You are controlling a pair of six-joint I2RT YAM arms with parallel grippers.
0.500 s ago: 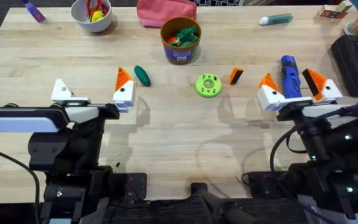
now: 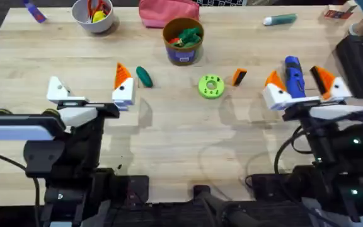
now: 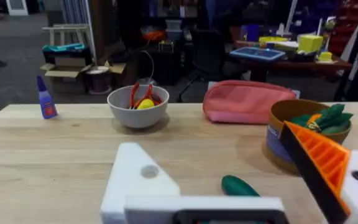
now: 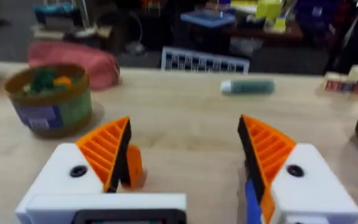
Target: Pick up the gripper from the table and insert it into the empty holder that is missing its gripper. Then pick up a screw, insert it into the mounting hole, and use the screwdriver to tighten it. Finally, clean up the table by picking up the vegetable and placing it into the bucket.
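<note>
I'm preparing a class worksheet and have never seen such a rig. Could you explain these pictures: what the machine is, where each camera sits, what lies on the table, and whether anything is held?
Two robot arms sit at a wooden table. One picture looks down from overhead; the other two come from a camera on each wrist. The left end effector is open and carries one orange pad; its other white holder is bare. The right end effector is open too, with a blue screwdriver lying between its fingers. Also on the table: a loose orange pad, a green disc, a toy cucumber, a bucket, a white bowl, a pink pouch and a teal marker. Nothing is held.
</note>
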